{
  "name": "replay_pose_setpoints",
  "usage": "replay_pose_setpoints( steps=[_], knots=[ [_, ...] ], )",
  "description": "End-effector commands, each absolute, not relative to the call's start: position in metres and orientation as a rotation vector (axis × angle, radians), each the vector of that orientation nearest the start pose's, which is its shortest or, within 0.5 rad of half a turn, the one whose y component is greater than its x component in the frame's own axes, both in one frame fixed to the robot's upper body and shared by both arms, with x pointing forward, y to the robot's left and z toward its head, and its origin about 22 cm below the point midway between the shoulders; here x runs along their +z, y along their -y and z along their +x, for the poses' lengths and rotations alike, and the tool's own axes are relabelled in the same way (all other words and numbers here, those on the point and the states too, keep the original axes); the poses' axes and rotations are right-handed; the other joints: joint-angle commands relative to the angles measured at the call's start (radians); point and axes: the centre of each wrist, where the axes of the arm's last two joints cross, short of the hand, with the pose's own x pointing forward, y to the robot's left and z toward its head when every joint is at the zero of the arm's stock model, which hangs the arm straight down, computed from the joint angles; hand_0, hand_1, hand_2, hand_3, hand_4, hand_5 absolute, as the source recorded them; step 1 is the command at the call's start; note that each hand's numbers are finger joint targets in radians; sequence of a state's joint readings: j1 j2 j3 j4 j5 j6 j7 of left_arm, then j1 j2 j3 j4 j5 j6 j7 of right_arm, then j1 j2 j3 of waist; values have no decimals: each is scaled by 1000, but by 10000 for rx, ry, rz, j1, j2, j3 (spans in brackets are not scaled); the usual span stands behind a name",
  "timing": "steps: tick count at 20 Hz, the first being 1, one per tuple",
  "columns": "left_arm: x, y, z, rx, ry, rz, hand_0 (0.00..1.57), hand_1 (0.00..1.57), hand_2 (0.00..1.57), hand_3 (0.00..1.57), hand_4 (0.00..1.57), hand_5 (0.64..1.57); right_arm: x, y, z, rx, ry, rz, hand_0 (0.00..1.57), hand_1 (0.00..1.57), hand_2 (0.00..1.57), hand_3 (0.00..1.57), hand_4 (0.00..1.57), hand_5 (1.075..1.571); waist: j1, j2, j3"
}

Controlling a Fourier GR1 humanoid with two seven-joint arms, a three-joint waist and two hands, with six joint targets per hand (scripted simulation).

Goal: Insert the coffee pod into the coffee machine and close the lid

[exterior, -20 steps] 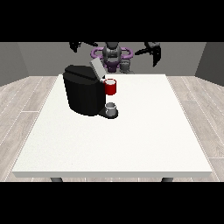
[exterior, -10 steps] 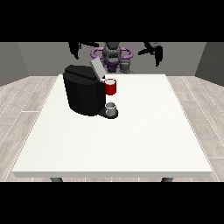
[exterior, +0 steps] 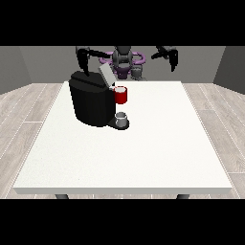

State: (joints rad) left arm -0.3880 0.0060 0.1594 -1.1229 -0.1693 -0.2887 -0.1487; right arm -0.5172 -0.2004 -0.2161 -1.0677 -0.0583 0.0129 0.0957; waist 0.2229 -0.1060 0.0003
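The black coffee machine [exterior: 92, 103] stands on the left half of the white table [exterior: 143, 153], its grey lid [exterior: 106, 75] tilted up and open. A red thing at the machine [exterior: 121, 94] sits at its front, above a grey cup-like thing [exterior: 122, 117] on the base. The hand at the view's left [exterior: 84, 58] hangs above and behind the machine, fingers pointing down, holding nothing. The hand at the view's right [exterior: 172, 57] is raised beyond the far edge, also holding nothing.
The robot's torso [exterior: 123, 60] with a purple ring stands behind the far edge. The machine is the only tall obstacle. Bare tabletop stretches to the right and towards the near edge [exterior: 124, 190].
The hand at the view's left has dropped slightly from an outspread pose, its fingers turning downward. The machine and the lid have not moved.
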Motion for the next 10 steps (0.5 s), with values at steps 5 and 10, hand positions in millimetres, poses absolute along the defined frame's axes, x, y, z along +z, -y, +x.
replay_pose_setpoints(
  steps=[5,10],
  knots=[
    [24,-248,324,-3002,16576,-883,0,0,0,0,374,1571,57,242,382,1023,15167,-341,0,0,0,0,0,1571,-510,723,-3],
    [20,-248,306,-2932,16857,-594,0,0,0,0,374,1571,63,239,389,1477,15599,-238,0,0,0,0,0,1571,-597,1080,-2]
  ],
)
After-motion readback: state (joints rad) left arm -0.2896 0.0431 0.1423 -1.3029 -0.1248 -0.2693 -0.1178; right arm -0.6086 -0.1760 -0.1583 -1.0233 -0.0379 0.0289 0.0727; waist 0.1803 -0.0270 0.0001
